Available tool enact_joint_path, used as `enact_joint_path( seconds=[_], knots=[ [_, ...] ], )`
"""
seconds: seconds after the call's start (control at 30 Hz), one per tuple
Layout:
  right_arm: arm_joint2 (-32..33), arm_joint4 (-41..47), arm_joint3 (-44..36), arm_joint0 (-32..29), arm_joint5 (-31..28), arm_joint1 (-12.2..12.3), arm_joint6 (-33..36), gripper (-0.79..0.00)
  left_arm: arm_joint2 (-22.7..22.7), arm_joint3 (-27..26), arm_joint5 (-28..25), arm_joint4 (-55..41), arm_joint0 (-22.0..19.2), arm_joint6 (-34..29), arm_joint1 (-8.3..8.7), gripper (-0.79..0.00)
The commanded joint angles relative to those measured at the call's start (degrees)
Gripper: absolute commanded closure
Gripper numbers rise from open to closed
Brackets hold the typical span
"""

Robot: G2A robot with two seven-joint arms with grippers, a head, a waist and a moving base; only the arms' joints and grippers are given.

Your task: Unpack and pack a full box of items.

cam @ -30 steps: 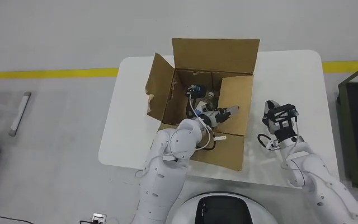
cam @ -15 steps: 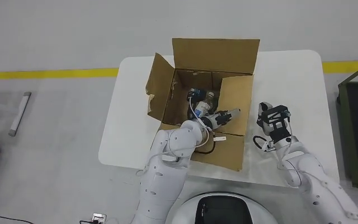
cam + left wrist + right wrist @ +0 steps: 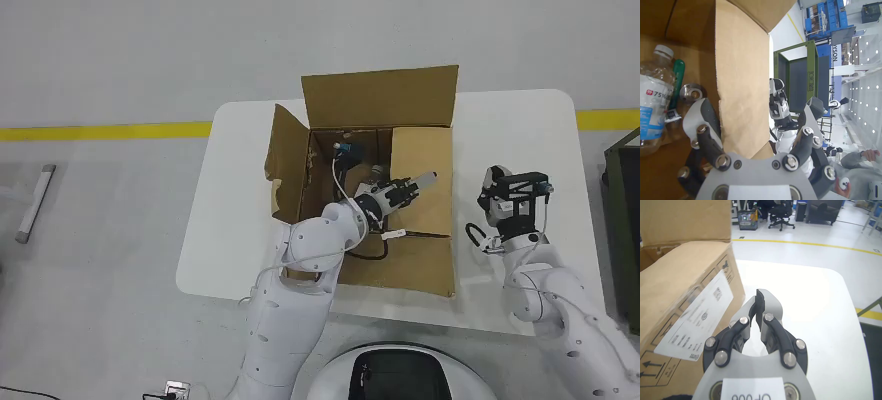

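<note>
Ok so a white table is seen from above, and a big cardboard box is parked on it with its flaps opened up and the back flap standing tall. The flap on the robot's right side is straddled by the left gripper. Its fingers are spread wide, one is placed inside the box and the other outside, and the cardboard is caught loosely between them, not pinched. The inner finger is pressed right up against the cardboard. The right gripper is held over bare table just beside the box's outer wall, the one where a white label is stuck. Its pads are brought together at the tips and nothing is held between them. Down on the box floor a clear plastic bottle with a white cap is laid on its side. A green-handled tool is tucked just beside it, and a round metal flange is found near the inner finger.
</note>
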Motion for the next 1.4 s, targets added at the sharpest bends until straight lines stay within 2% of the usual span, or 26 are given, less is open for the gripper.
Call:
enact_joint_path(
  seconds=[0.0, 0.23, 0.33, 0.4, 0.47, 0.67, 0.8, 0.87, 1.0, 1.13, 1.17, 1.2, 1.27, 1.37],
  knots=[
    [1.61, 5.65, -0.84, 0.30, 2.46, -0.32, 1.61, -0.785, 0.96, -1.07, -2.03, 2.91, -1.51, 0.05, 0.17, -0.785],
    [9.74, 22.92, -1.92, 0.74, 6.61, -0.80, 8.34, -0.785, 5.14, -1.30, -9.57, 7.09, -6.65, -0.22, 0.25, -0.785],
    [12.75, 28.93, -2.08, 0.73, 7.76, -0.93, 10.41, -0.785, 6.39, -0.22, -9.56, 3.84, -7.51, 0.61, -0.14, -0.785],
    [14.44, 33.06, -2.51, 0.63, 8.35, -1.03, 11.90, -0.785, 8.79, 0.23, -12.21, 6.29, -9.42, -0.69, -0.20, -0.785],
    [16.07, 36.22, -3.00, 0.46, 8.58, -1.06, 13.20, -0.785, 10.01, 0.87, -12.62, 5.81, -10.21, -0.28, -0.43, -0.785],
    [17.50, 37.05, -3.41, 0.00, 8.12, -0.97, 13.88, -0.785, 14.26, 2.86, -16.24, 7.51, -12.96, -0.20, -0.94, -0.785],
    [17.45, 37.63, -3.42, -0.05, 7.88, -1.00, 14.05, -0.785, 15.95, 4.02, -16.58, 6.58, -13.47, 0.42, -1.33, -0.785],
    [18.56, 42.04, -3.96, -0.07, 6.51, -1.15, 14.37, -0.785, 16.08, 4.45, -16.02, 2.90, -13.33, 1.07, -1.69, -0.785],
    [21.92, 50.78, -4.28, 1.33, 8.93, -1.41, 14.99, -0.785, 17.43, 5.68, -17.07, 2.58, -14.14, 1.29, -2.00, -0.785],
    [24.78, 58.59, -4.71, 2.55, 8.67, -1.33, 19.25, -0.785, 18.61, 7.03, -18.21, 3.11, -14.65, 0.95, -2.16, -0.785],
    [25.23, 59.75, -5.06, 2.69, 8.40, -1.24, 20.69, -0.511, 18.98, 7.31, -18.59, 3.60, -14.82, 0.57, -2.17, -0.785],
    [25.50, 60.37, -5.23, 2.68, 8.03, -1.12, 22.23, -0.379, 19.29, 7.53, -19.05, 4.20, -15.03, 0.27, -2.17, -0.785],
    [25.68, 60.48, -5.80, 2.70, 7.00, -0.82, 25.31, -0.342, 19.93, 8.05, -19.87, 4.82, -15.12, -0.40, -2.17, -0.785],
    [25.54, 60.52, -6.75, 2.70, 5.29, -0.46, 28.72, -0.372, 20.36, 8.38, -20.43, 5.44, -15.29, -0.63, -2.20, -0.785]
  ],
)
